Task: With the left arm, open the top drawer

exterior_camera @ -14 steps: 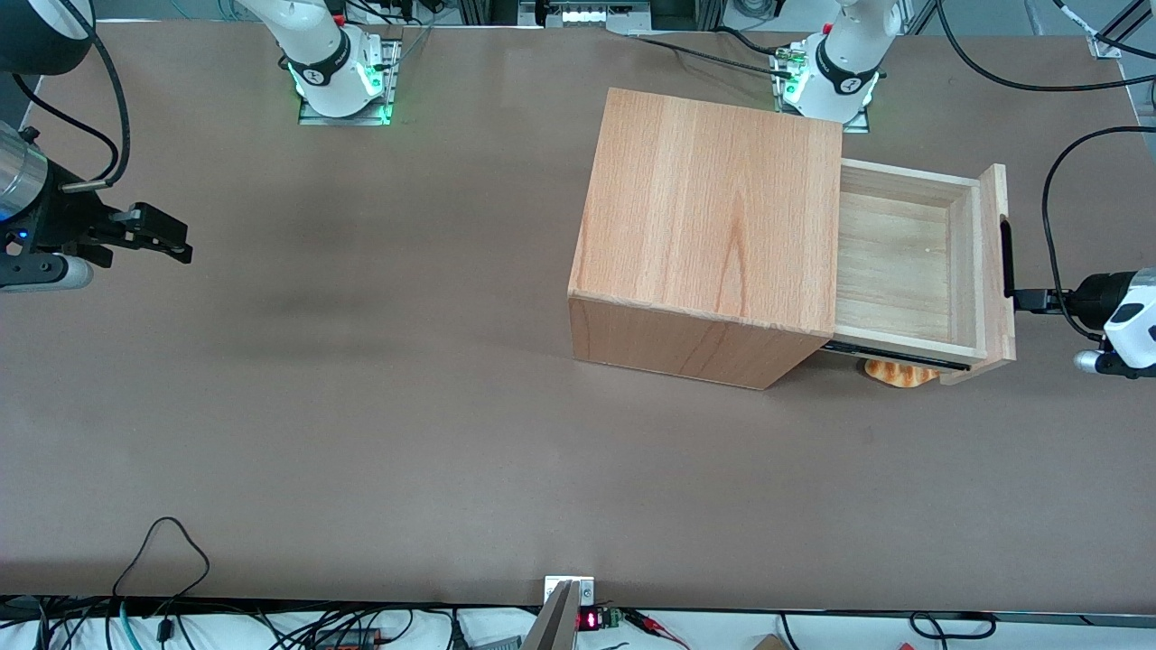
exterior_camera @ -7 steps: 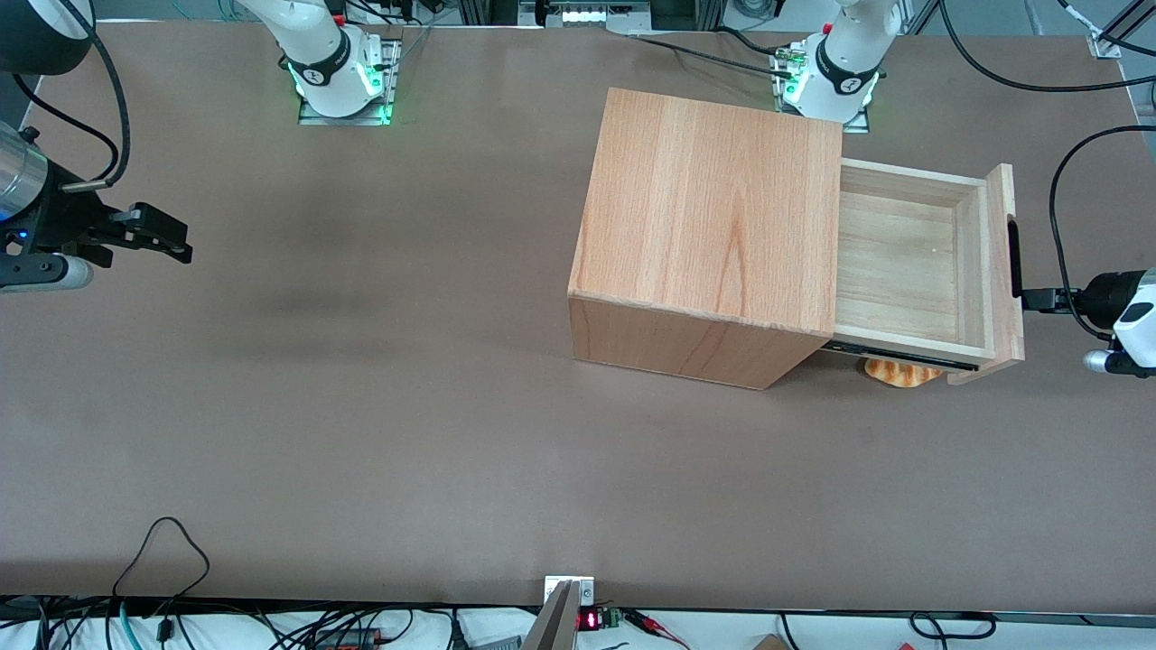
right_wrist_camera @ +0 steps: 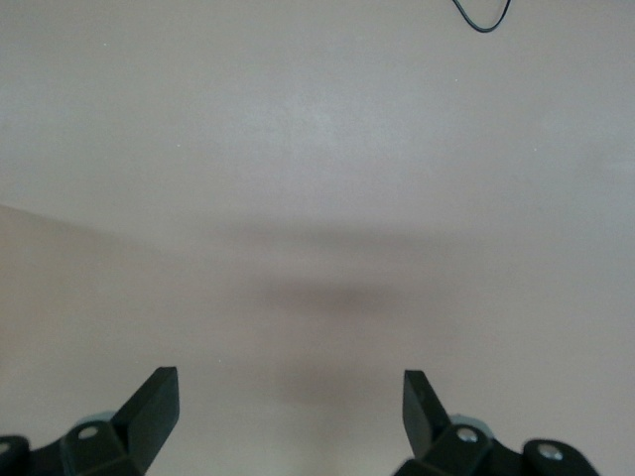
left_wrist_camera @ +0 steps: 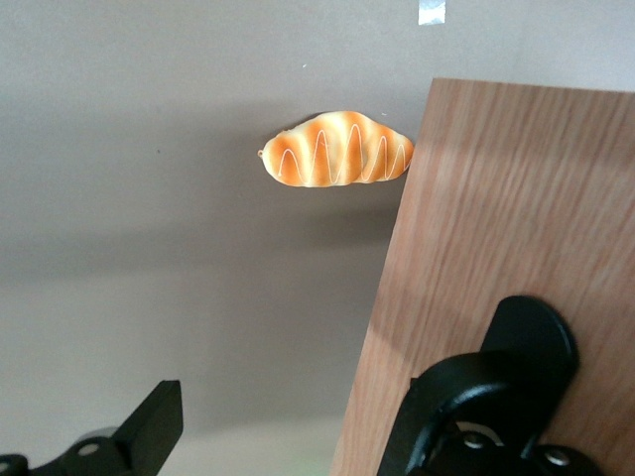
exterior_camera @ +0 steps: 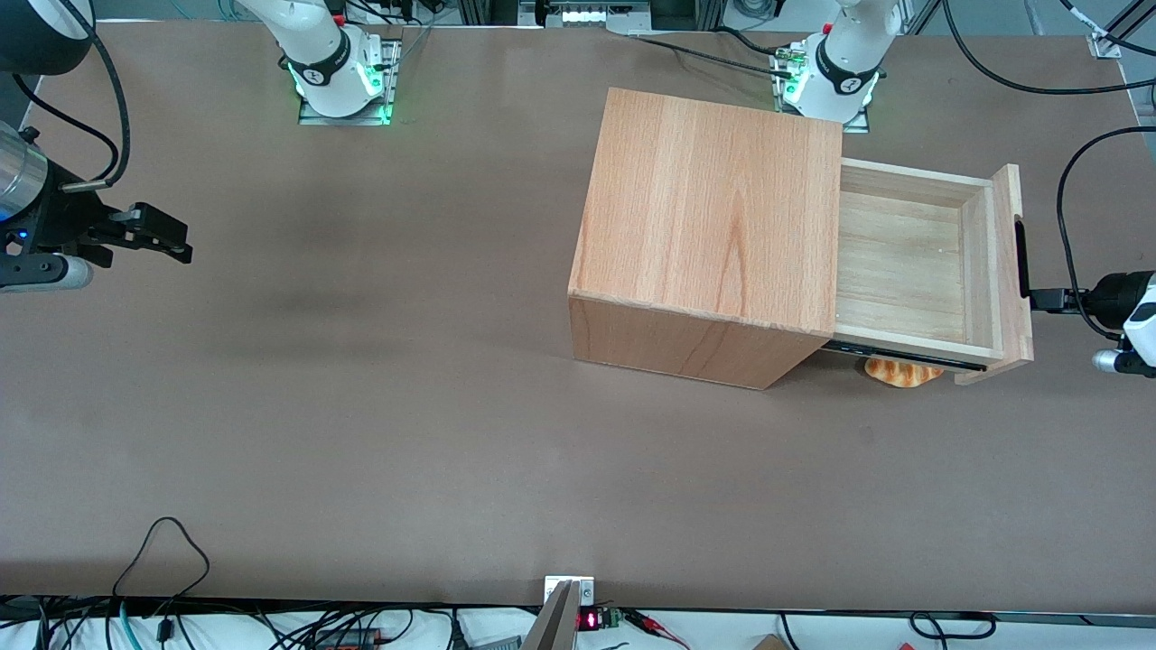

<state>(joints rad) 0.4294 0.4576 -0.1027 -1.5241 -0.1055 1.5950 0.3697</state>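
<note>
The top drawer stands pulled well out of the wooden cabinet, toward the working arm's end of the table, and its pale plank interior shows with nothing in it. Its front panel carries a slim black bar handle. The left arm's gripper is right at that handle, in front of the drawer. In the left wrist view the gripper is open. One finger hangs over the table and the other finger lies against the panel by the handle.
A striped bread roll lies on the brown table under the pulled-out drawer, at its side nearer the front camera. Cables run along the table's edges.
The drawer has slid farther out of the cabinet toward the working arm's end, and the gripper at the handle has moved the same way with it.
</note>
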